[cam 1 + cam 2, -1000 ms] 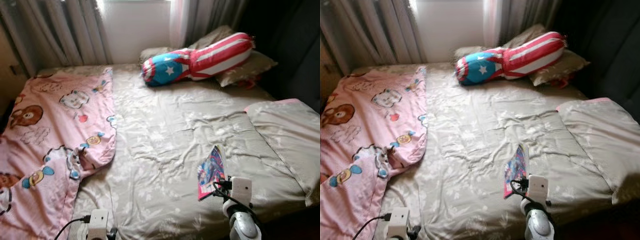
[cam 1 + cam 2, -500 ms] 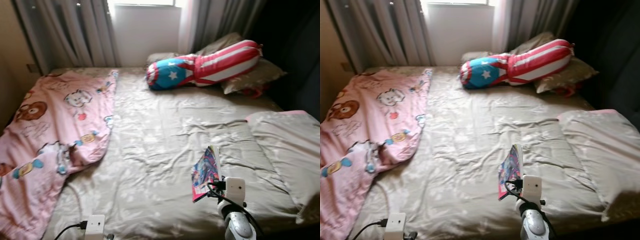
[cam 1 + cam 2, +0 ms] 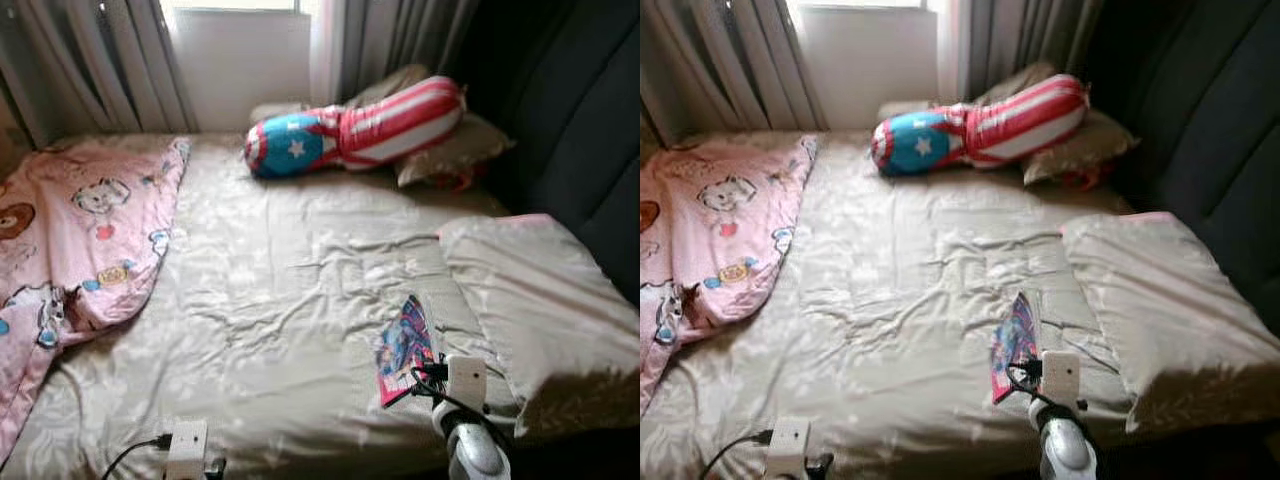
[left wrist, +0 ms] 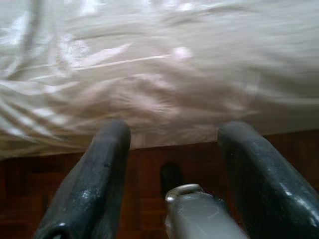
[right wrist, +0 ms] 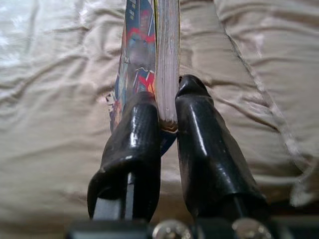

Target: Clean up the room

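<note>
Right pincer point(image 5: 167, 117) clamped on the comic book point(image 5: 149, 55), which projects toward 12 o'clock above the bed point(image 3: 280, 300).

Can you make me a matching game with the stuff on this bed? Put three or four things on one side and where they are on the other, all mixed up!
Things:
1. comic book
2. pink blanket
3. striped bolster
4. beige pillow

Places:
A. at the head of the bed, below the window
B. right side of the bed
C. pinched between the right gripper's fingers
D. left side of the bed

Pairs: 1-C, 2-D, 3-A, 4-B
</note>
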{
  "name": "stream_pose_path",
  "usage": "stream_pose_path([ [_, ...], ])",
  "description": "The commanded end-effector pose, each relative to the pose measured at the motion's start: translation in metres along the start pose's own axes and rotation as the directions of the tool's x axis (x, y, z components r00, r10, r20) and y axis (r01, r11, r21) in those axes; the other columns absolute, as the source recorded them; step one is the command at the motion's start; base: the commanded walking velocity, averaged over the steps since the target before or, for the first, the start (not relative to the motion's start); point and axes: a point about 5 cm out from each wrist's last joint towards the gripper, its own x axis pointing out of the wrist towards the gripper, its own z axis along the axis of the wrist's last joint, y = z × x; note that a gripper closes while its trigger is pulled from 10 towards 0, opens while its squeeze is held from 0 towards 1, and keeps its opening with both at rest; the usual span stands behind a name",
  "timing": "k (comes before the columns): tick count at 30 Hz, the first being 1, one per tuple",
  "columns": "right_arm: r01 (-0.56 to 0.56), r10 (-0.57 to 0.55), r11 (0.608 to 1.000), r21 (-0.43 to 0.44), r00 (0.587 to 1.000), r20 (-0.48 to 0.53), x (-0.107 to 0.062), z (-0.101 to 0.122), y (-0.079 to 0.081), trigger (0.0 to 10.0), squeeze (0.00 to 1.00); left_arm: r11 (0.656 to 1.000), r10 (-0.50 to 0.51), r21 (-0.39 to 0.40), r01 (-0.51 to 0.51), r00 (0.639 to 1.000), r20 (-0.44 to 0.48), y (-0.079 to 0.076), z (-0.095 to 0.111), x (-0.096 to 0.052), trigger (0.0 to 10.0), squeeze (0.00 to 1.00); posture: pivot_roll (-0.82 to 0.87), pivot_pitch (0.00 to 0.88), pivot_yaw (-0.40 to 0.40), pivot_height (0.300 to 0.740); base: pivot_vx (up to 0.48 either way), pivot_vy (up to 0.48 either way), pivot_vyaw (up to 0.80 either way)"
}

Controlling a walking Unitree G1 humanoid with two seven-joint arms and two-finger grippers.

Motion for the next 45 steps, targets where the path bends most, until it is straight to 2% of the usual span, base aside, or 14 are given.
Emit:
stream_pose_path([
  [1, 0.003, -0.004, 1.000, 0.007, 0.998, 0.060, 0.005, 0.014, 0.002, 10.0, 0.00, 1.000, 0.014, -0.003, -0.014, 1.000, 0.004, 0.008, 0.000, -0.001, 10.0, 0.00, -0.08, 0.000, -0.037, 0.740, 0.000, 0.000, 0.00],
  [11, 0.003, -0.004, 1.000, 0.009, 0.998, 0.060, 0.004, 0.012, 0.003, 10.0, 0.00, 1.000, 0.010, -0.009, -0.010, 1.000, -0.012, 0.008, -0.004, -0.001, 10.0, 0.00, -0.08, 0.000, -0.035, 0.740, 0.000, 0.000, 0.00],
  [31, -0.006, 0.007, 1.000, -0.011, 0.998, 0.060, 0.005, 0.013, 0.004, 10.0, 0.00, 1.000, 0.001, -0.007, -0.001, 1.000, -0.006, 0.006, -0.004, -0.002, 10.0, 0.00, -0.09, 0.000, -0.034, 0.740, 0.303, 0.000, 0.00],
  [36, -0.010, 0.011, 1.000, -0.014, 0.998, 0.059, 0.004, 0.012, 0.004, 10.0, 0.00, 1.000, -0.015, -0.022, 0.016, 0.998, 0.064, 0.008, 0.010, 0.001, 10.0, 0.00, -0.08, 0.000, -0.037, 0.740, 0.000, 0.000, 0.00],
  [40, -0.014, 0.015, 1.000, -0.010, 0.998, 0.062, 0.003, 0.012, 0.003, 10.0, 0.00, 0.983, 0.025, -0.185, 0.000, 0.991, 0.131, 0.014, 0.025, 0.003, 10.0, 0.00, -0.08, 0.000, -0.037, 0.740, 0.000, 0.000, 0.00],
  [41, -0.017, 0.017, 1.000, -0.008, 0.998, 0.066, 0.003, 0.012, 0.003, 10.0, 0.00, 0.979, 0.024, -0.202, 0.011, 0.985, 0.169, 0.015, 0.032, 0.003, 10.0, 0.00, -0.08, 0.000, -0.037, 0.740, 0.000, 0.000, 0.00],
  [43, -0.030, 0.030, 1.000, -0.005, 0.996, 0.084, 0.002, 0.016, 0.004, 10.0, 0.00, 0.979, 0.009, -0.198, 0.042, 0.969, 0.248, 0.015, 0.046, 0.003, 10.0, 0.00, -0.08, 0.000, -0.039, 0.740, 0.000, 0.000, 0.00],
  [45, -0.051, 0.052, 0.999, -0.016, 0.992, 0.114, 0.003, 0.023, 0.005, 10.0, 0.00, 0.988, -0.021, -0.133, 0.072, 0.935, 0.353, 0.014, 0.064, 0.001, 10.0, 0.00, -0.08, 0.000, -0.038, 0.740, 0.000, 0.000, 0.00],
])
